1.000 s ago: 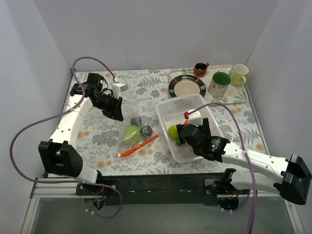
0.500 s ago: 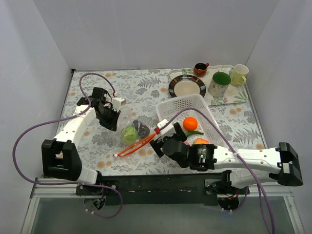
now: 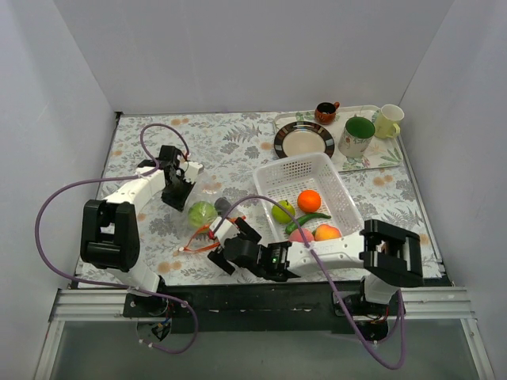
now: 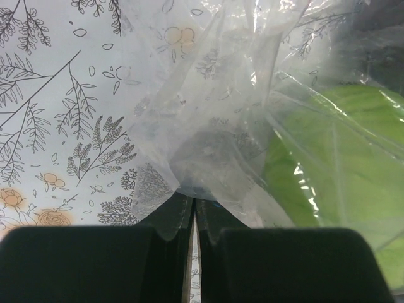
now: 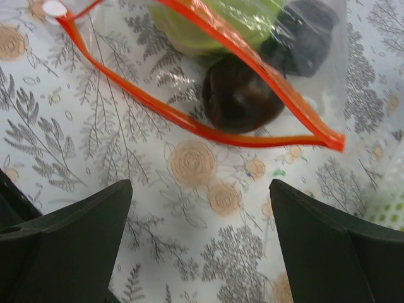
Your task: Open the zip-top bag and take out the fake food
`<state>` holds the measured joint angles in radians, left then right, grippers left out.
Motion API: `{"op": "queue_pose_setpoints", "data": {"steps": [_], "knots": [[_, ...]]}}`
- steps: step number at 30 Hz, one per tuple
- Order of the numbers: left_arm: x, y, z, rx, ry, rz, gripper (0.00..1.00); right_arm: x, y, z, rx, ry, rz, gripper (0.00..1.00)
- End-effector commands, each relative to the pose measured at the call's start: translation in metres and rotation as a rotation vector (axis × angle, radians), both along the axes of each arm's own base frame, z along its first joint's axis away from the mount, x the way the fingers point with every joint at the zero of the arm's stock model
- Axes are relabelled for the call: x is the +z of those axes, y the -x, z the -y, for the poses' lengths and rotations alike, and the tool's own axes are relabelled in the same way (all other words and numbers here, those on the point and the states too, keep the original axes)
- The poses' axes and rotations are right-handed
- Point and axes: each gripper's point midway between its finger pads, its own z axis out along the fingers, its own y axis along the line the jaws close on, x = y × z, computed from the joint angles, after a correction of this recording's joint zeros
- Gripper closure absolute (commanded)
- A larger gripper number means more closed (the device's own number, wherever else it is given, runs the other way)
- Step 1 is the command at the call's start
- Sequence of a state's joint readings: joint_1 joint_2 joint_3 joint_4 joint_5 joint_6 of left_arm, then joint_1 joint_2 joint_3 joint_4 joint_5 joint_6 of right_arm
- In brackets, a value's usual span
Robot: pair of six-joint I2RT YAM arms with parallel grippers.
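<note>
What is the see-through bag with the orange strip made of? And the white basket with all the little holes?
The clear crinkly bag looks like thin glossy plastic film: it creases, glints, and the flowery table cover shows through. The white mesh basket looks like stiff moulded plastic, probably: even rows of holes, a rim holding its shape.

Green cabbage (image 4: 344, 158) — blurred behind the zip-top bag (image 4: 208, 95) — runs off the edge.

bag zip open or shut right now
Open. In the right wrist view the zip's two orange strips gape apart, with a dark fruit showing between them.
</note>
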<state>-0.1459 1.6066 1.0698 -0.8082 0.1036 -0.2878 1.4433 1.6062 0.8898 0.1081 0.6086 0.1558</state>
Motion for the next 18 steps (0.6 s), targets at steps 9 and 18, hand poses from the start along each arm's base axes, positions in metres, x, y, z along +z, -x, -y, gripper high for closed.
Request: {"op": "queue_pose_setpoints", "data": {"steps": [9, 18], "knots": [[-0.004, 0.015, 0.0, -0.015, 0.012, 0.005, 1.0, 0.012, -0.065, -0.074, -0.094, -0.141, 0.021, 0.02], [-0.002, 0.019, 0.004, -0.029, 0.035, 0.008, 1.0, -0.012, -0.082, -0.075, -0.119, -0.083, -0.005, 0.02]]}}
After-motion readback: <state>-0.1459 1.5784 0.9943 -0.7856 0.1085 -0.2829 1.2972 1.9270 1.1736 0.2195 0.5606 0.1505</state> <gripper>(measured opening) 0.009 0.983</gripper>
